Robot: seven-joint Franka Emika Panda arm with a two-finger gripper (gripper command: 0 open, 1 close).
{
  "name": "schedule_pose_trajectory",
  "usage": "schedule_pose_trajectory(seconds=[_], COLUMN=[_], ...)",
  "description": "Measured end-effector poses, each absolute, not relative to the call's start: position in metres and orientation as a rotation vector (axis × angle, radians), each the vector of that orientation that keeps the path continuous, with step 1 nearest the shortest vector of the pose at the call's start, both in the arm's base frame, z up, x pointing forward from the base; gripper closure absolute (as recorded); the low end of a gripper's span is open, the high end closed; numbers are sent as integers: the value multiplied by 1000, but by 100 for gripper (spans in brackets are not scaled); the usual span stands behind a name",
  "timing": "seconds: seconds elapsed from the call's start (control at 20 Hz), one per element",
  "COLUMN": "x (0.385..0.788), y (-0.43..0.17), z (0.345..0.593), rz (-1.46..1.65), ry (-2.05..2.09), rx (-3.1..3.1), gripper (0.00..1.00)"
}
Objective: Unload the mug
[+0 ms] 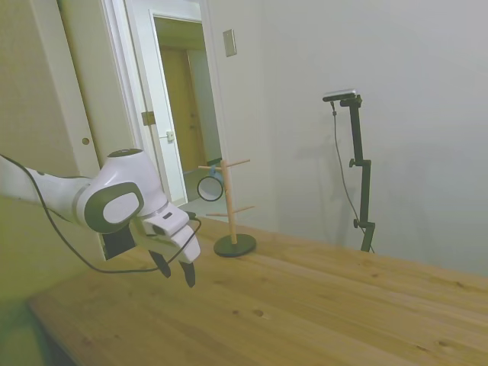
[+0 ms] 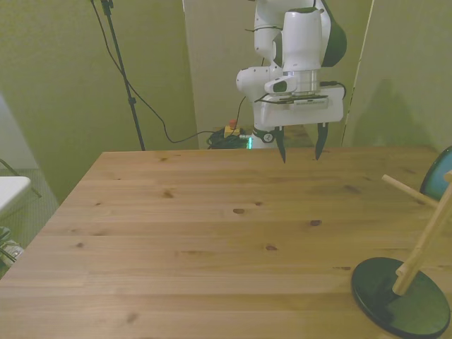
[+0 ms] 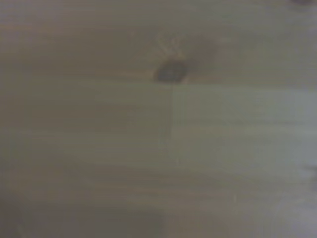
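Observation:
The teal-blue mug (image 1: 210, 187) hangs on a peg of a wooden mug tree (image 1: 227, 206), its white inside facing the side camera. In the front view only a teal sliver of the mug (image 2: 439, 174) shows at the right edge, beside the tree's pegs (image 2: 417, 219). My gripper (image 1: 177, 274) hovers just above the table near its far edge, open and empty, well short of the tree. In the front view the gripper (image 2: 300, 152) points straight down with its fingers spread. The wrist view shows only blurred wood with a dark knot (image 3: 171, 72).
The mug tree stands on a round dark base (image 2: 401, 296) near the table corner at the front view's right. The wooden table (image 2: 212, 240) stretches between the gripper and the tree. A cable trails from the arm.

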State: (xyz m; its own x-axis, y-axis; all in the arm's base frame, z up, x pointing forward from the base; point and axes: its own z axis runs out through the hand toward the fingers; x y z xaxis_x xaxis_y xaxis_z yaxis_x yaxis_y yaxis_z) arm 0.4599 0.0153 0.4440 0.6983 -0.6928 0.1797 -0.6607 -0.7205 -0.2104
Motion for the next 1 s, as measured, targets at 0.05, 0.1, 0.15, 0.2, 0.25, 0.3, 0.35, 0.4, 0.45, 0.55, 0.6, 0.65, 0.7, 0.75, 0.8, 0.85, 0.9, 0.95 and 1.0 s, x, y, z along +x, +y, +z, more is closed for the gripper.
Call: schedule_pose_trajectory(seconds=[0.05, 0.1, 0.15, 0.2, 0.25, 0.3, 0.35, 0.4, 0.45, 0.55, 0.6, 0.65, 0.7, 0.75, 0.8, 0.85, 0.9, 0.95, 1.0], x=[469, 478, 488, 499, 511, 524, 537, 549, 560, 578, 585, 590, 594, 597, 600, 601, 603, 605, 607], y=[17, 19, 21, 23, 25, 27, 28, 30, 33, 42, 47, 53, 58, 64, 71, 71, 73, 76, 81], z=[450, 457, 464, 471, 476, 481, 485, 489, 493, 503, 509, 515, 521, 527, 535, 535, 534, 531, 528], rz=[-400, -422, -446, -469, -483, -500, -518, -529, -541, -567, -581, -595, -604, -608, -617, -621, -631, -634, -638], ry=[1102, 1093, 1085, 1077, 1070, 1066, 1062, 1057, 1048, 1021, 1005, 990, 979, 973, 961, 962, 959, 954, 939], rx=[-2764, -2756, -2745, -2734, -2725, -2714, -2701, -2693, -2685, -2672, -2665, -2657, -2643, -2621, -2601, -2596, -2584, -2569, -2553], gripper=[0, 0, 0, 0, 0, 0, 0, 0, 0, 0, 0, 0, 0, 0, 0, 0, 0, 0, 0])
